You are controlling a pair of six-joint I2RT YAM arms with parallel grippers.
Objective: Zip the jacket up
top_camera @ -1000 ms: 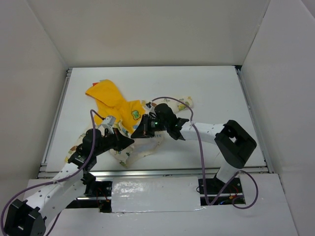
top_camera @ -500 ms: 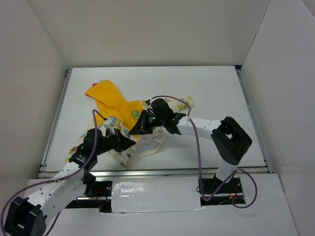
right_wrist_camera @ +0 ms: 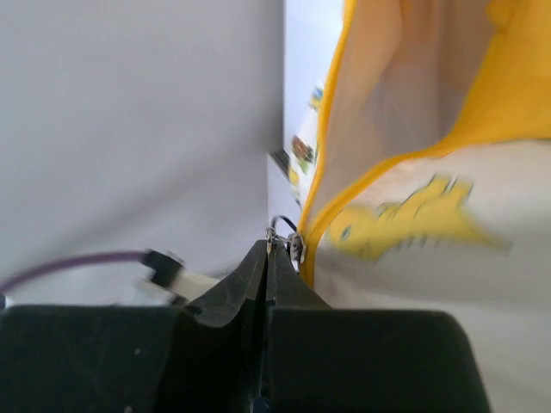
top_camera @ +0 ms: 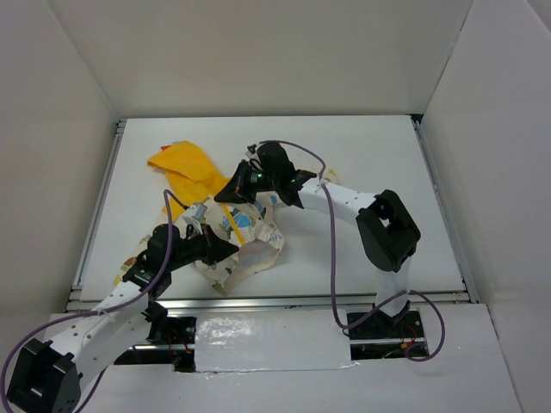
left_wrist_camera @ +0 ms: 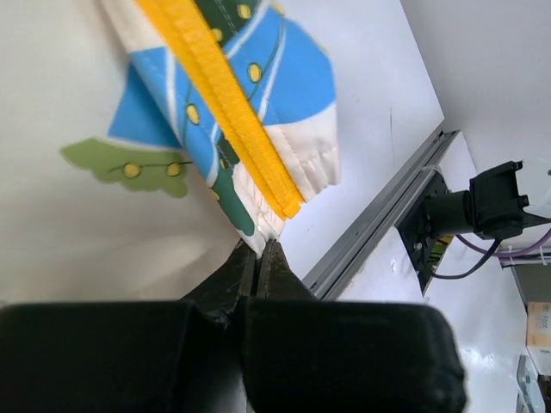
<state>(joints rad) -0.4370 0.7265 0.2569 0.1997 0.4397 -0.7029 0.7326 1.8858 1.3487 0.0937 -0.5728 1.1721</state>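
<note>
The left jaws were clenched on the bottom hem of the jacket, and the yellow zipper tape ran up and away from just above their tips. The jacket lay crumpled on the tabletop, drawn between the two pairs of jaws, with its yellow hood beyond the right jaws. The right jaws were pinched shut on the metal zipper slider, with cloth rising just right of their tips.

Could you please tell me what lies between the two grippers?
In the top view, the jacket fills that stretch: its printed front and yellow zipper run from the left gripper up to the right gripper, both shut on it.
</note>
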